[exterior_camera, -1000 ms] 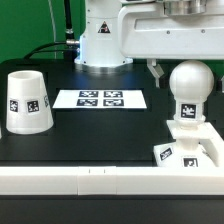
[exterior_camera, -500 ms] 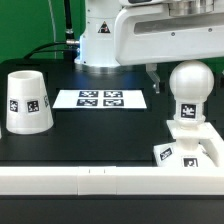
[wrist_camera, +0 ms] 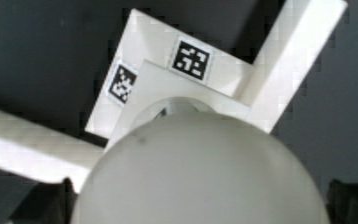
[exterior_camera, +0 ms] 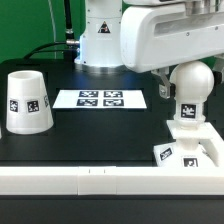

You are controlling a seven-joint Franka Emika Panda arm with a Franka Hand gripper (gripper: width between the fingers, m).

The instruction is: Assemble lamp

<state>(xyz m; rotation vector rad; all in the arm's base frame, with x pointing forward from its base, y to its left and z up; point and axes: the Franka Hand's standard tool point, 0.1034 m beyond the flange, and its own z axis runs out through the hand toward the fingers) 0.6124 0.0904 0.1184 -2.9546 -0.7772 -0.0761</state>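
The round bulb (exterior_camera: 192, 86) stands upright on its stem in the flat square base (exterior_camera: 190, 150) at the exterior view's right. The tapered shade (exterior_camera: 27, 101) stands alone at the exterior view's left. My gripper (exterior_camera: 187, 84) is over the bulb, and one dark finger (exterior_camera: 160, 90) hangs beside its left flank. In the wrist view the bulb (wrist_camera: 202, 165) fills the space between my two fingers (wrist_camera: 39, 202), above the tagged base (wrist_camera: 172, 68). The jaws stand apart on either side of the bulb. I cannot see whether they touch it.
The marker board (exterior_camera: 100, 99) lies flat in the middle of the black table. A white rail (exterior_camera: 80, 184) runs along the front edge, and the base sits against it. The robot's white pedestal (exterior_camera: 100, 40) stands at the back.
My hand has turned in place above the bulb, and it still covers the bulb's top. The finger is still beside the bulb. The lamp parts have not moved.
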